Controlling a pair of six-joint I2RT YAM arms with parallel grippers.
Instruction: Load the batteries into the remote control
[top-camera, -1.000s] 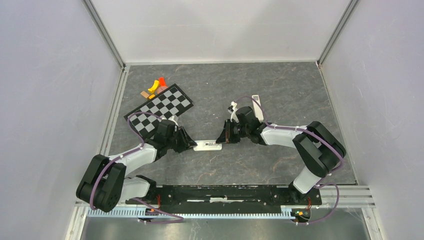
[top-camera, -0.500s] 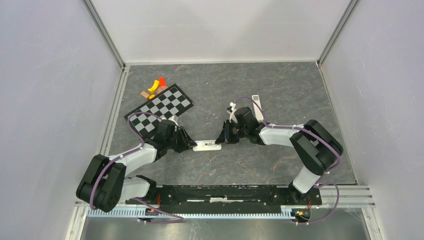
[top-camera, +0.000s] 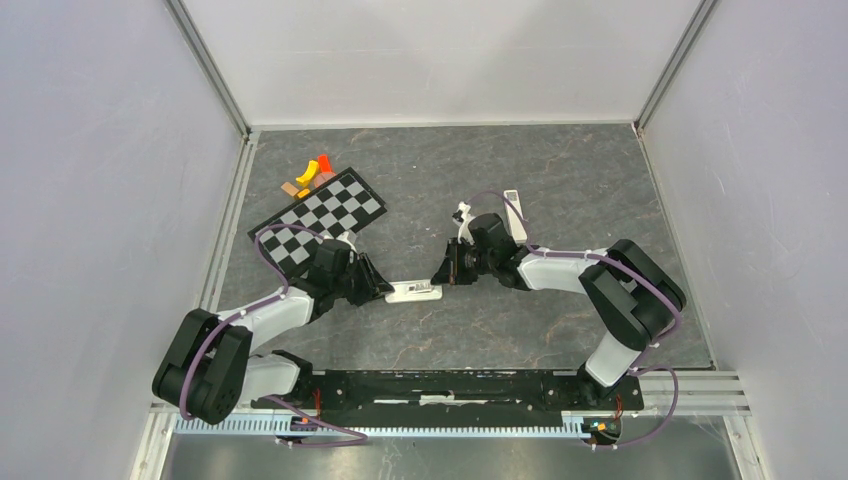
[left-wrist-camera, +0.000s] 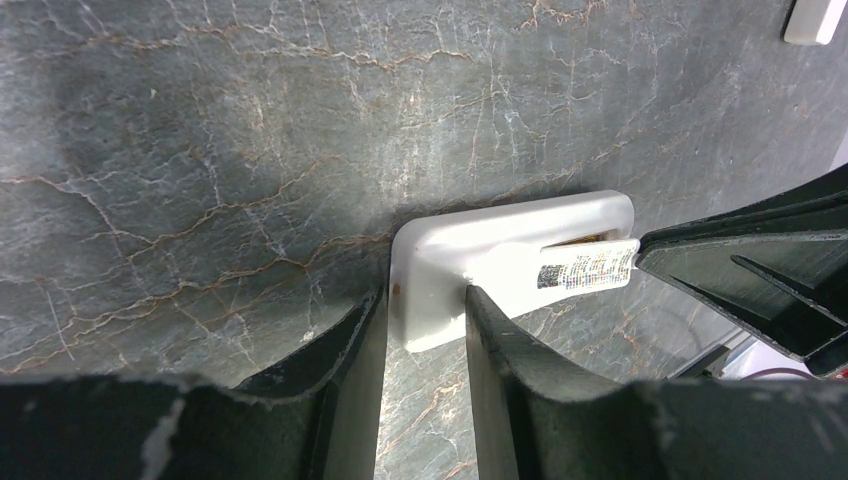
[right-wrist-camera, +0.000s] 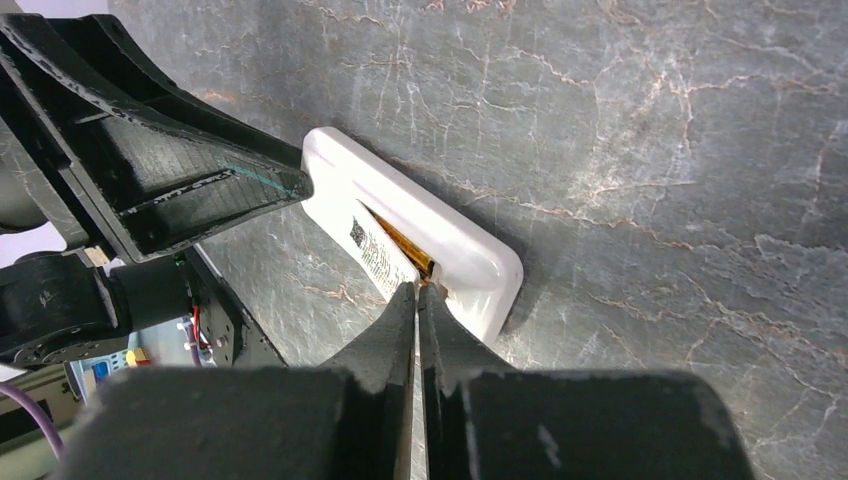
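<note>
From above, the remote control (top-camera: 415, 291) lies flat on the surface (top-camera: 560, 180), between the two claws. Your left claw (top-camera: 385, 287) meets its left end and your right claw (top-camera: 440, 278) its right end. A checkerboard (top-camera: 318, 218) sits well behind and left of the remote control. A narrow white strip (top-camera: 513, 210) lies behind it to the right.

Through the left wrist camera, the left claw (left-wrist-camera: 427, 300) is open only as wide as the end of the remote control (left-wrist-camera: 510, 235), with a finger pressed against each side of it. A gold sliver of battery (left-wrist-camera: 585, 240) shows in the open compartment, above a printed label (left-wrist-camera: 585, 270).

Through the right wrist camera, the right claw (right-wrist-camera: 417, 292) is closed to a hairline gap with nothing visible in it. Its tips touch the battery (right-wrist-camera: 405, 250), which lies in the compartment of the remote control (right-wrist-camera: 450, 240).
</note>
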